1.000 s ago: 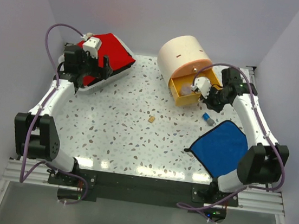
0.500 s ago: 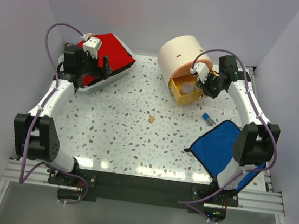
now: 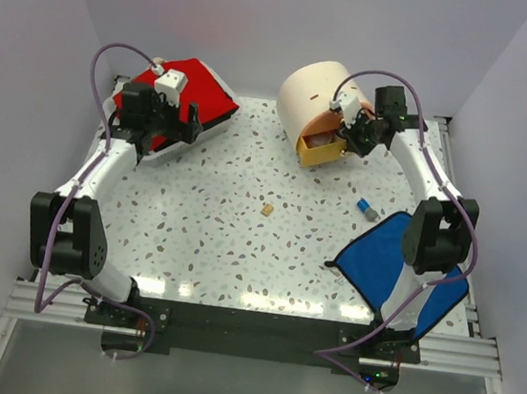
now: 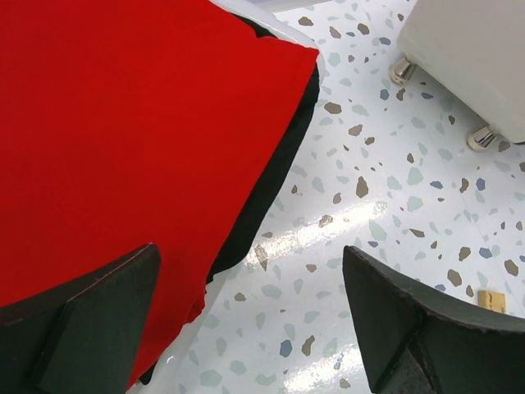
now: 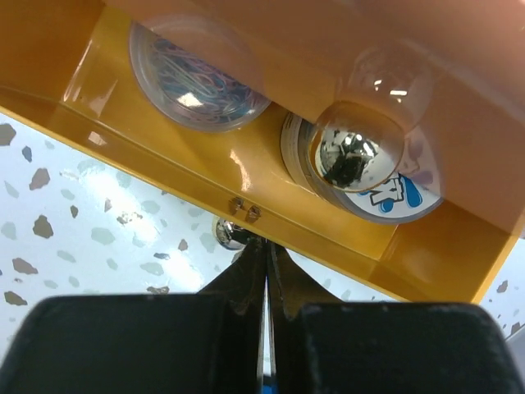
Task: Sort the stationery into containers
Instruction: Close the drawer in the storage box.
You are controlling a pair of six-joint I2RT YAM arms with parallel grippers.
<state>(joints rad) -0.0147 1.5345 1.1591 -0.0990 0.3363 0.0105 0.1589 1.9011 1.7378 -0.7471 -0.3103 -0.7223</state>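
Note:
The cream drum [image 3: 317,90] stands at the back right, its yellow drawer [image 3: 319,150] sticking out a little. My right gripper [image 3: 345,143] is shut, its tips [image 5: 267,250] pressed against the drawer front [image 5: 344,238] beside its chrome knob [image 5: 228,234]. Inside the drawer lie a clear round tin of paper clips [image 5: 195,80] and a blue-patterned tape roll [image 5: 385,193], partly hidden by another knob [image 5: 359,152]. My left gripper [image 3: 184,120] is open and empty over the edge of the white case's red top [image 3: 188,90] [image 4: 123,123]. A tan cube [image 3: 267,210] [image 4: 491,300] and a blue-grey stub [image 3: 368,209] lie on the table.
A flat blue cloth [image 3: 395,261] lies at the front right under the right arm. The drum's pale underside [image 4: 480,49] with chrome feet shows in the left wrist view. Purple walls close in the table on three sides.
My right gripper has moved back and left toward the drum, and the yellow drawer has slid most of the way in. The left arm has shifted slightly.

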